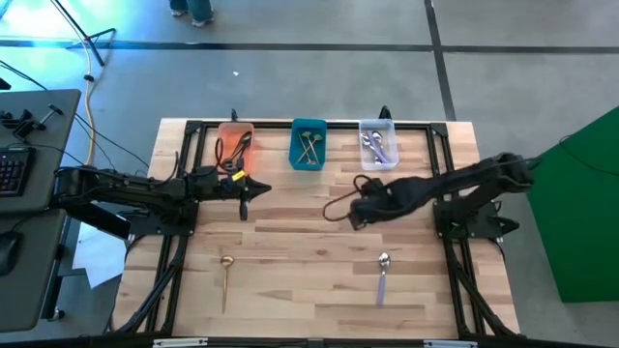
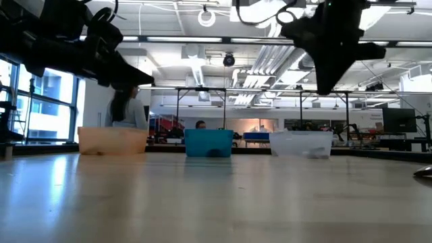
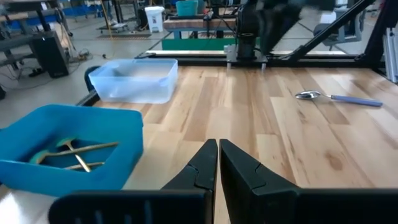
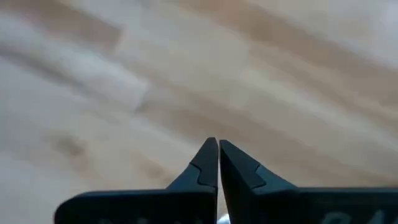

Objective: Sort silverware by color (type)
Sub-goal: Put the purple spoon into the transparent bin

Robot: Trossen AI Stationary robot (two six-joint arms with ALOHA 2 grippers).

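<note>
Two spoons are still lying loose on the table: a gold spoon (image 1: pixel 225 279) and a lavender-handled spoon (image 1: pixel 382 278). Both are lying nearly parallel, long axes running from the bins toward the near edge, bowls pointing at the bins and handles trailing away. The lavender one is sitting just beyond and below the right gripper (image 1: pixel 352 217), toward the near edge; the gold one is lying a similar way off from the left gripper (image 1: pixel 244 196).

Each is looking thin, light and stiff, likely slick metal lying flat on the wood, so a pinch across the narrow handle near its middle seems the safest hold.

The right gripper's fingers are pressing together on nothing above bare boards. The left gripper's are likewise closed and empty, hovering just before the orange bin (image 1: pixel 234 141), with the teal bin (image 1: pixel 309 129) and clear bin (image 1: pixel 377 129) further along.
</note>
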